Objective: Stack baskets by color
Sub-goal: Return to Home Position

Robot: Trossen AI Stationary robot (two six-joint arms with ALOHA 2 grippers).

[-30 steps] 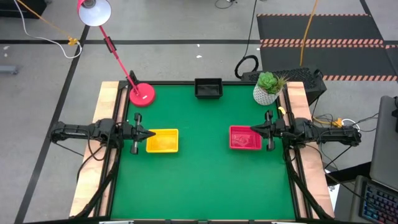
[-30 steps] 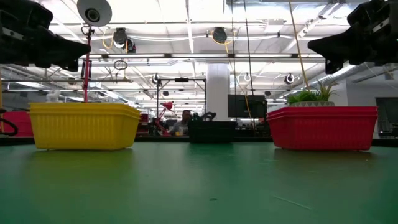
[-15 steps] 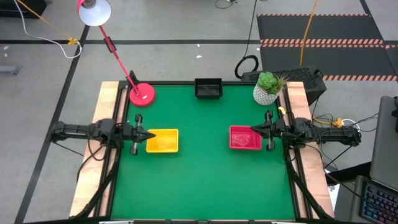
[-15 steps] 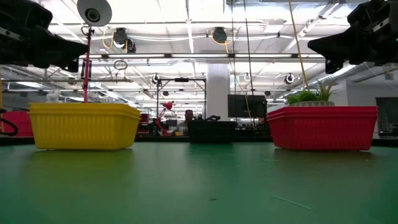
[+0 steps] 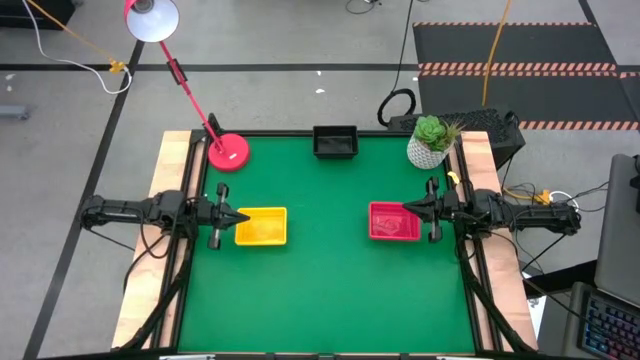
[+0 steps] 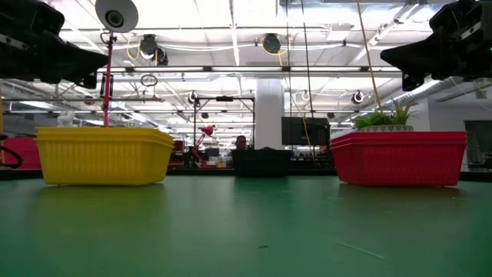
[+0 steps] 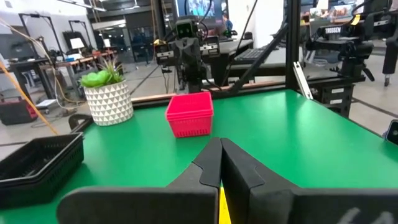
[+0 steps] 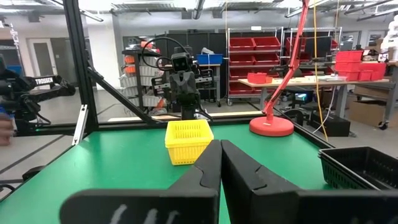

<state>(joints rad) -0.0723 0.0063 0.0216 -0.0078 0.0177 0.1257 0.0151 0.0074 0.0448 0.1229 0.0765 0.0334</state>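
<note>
From my console I see the left gripper at the centre left of the high view, its tip just beside the left edge of the yellow baskets; in the low view it hangs in the upper left corner, above their rim; its jaws are pressed together with nothing between them, as the left wrist view shows; the right gripper mirrors it at the centre right, its tip over the upper right corner of the red baskets, its jaws likewise together and empty; the yellow pile sits left of centre on the green table, bright and rectangular, with fine ribbed mesh walls and a flared rim, nested so closely that I cannot count the layers; the red pile stands right of centre, well apart from the yellow, the same shape, pinkish red with the same perforated sides; the black baskets rest at the top middle of the table against its far edge, dark, shallow and open-meshed; a white plant pot stands in the upper right corner and the round base of a red lamp in the upper left
</note>
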